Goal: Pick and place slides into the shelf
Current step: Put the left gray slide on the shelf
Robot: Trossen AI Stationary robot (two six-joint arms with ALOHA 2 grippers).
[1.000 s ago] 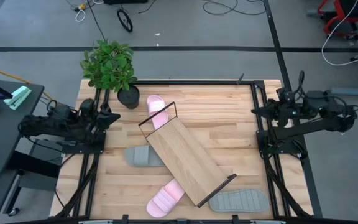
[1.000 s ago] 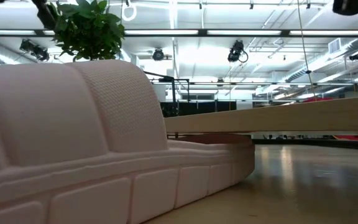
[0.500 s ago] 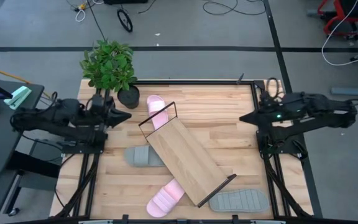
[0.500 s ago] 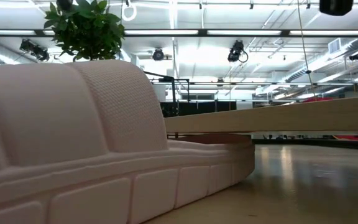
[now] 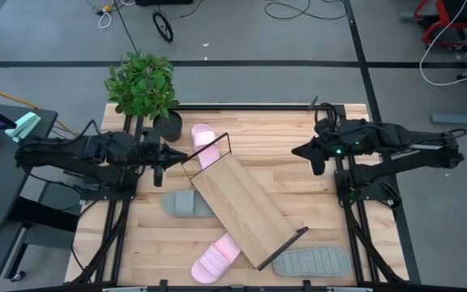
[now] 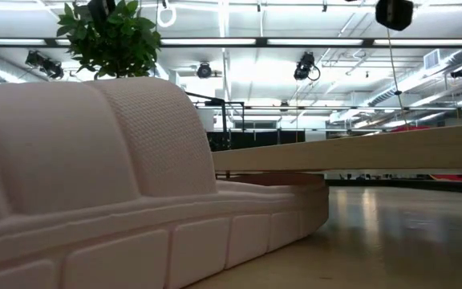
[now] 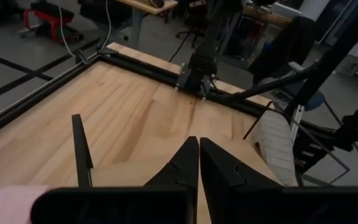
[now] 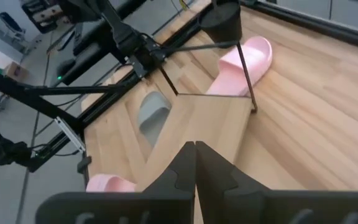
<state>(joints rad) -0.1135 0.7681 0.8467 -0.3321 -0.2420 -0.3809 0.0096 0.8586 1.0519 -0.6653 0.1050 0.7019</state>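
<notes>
With both sets of fingers together, part your left gripper [image 5: 178,154] first, then drop onto the pink slide [image 5: 203,144] poking from under the shelf [image 5: 246,209] (right gripper [image 5: 300,152] waits).

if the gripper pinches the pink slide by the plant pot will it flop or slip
The pink slide looks thick and soft, so it would probably flex somewhat rather than hang limp. Its ribbed strap should help grip. It lies partly under the shelf, so it may drag when pulled.

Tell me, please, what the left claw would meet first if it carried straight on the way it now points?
Probably the shelf's dark wire end frame, just ahead of the shut left claw, with the pink slide under it. Height is unclear, so it might pass above.
</notes>
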